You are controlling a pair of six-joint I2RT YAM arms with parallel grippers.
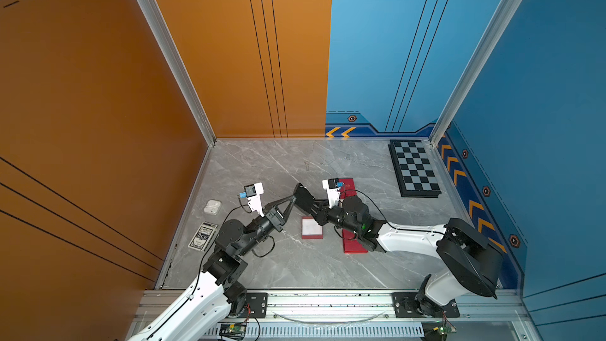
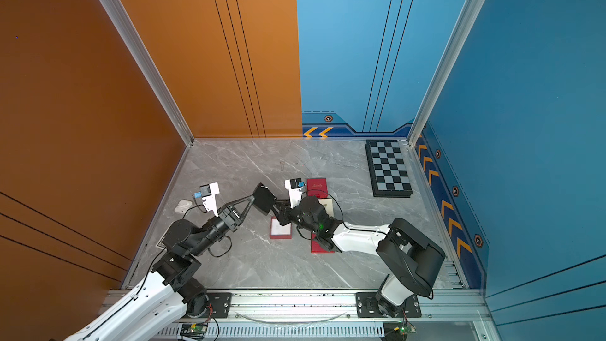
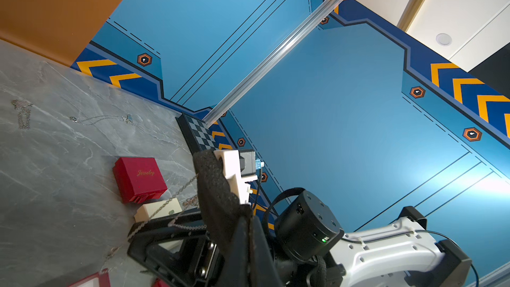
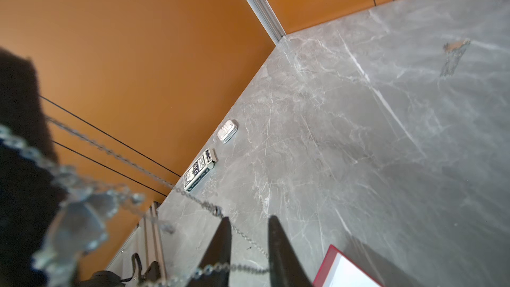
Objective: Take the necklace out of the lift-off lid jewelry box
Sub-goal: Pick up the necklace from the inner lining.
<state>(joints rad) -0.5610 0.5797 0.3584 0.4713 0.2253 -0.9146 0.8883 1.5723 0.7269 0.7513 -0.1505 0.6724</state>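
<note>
The red jewelry box base (image 1: 311, 237) sits open with a white inside, mid-table; its red lid (image 1: 352, 247) lies to the right under my right arm. My left gripper (image 1: 295, 199) is shut on the black foam insert (image 3: 218, 189), held up above the table. The silver necklace (image 3: 187, 226) drapes from that insert. In the right wrist view its chain (image 4: 242, 267) runs across between the two fingertips (image 4: 225, 233) of my right gripper (image 4: 249, 218), whose jaws stand apart. The blurred pendant (image 4: 77, 216) hangs close to the lens.
A closed red box (image 1: 348, 185) marked "Jewelry" and a cream box (image 3: 158, 209) lie behind my right wrist. Loose chains (image 3: 102, 119) lie farther back. A chessboard (image 1: 414, 168) sits at the back right, an earbud case (image 1: 212, 206) and card deck (image 1: 203, 236) along the left wall.
</note>
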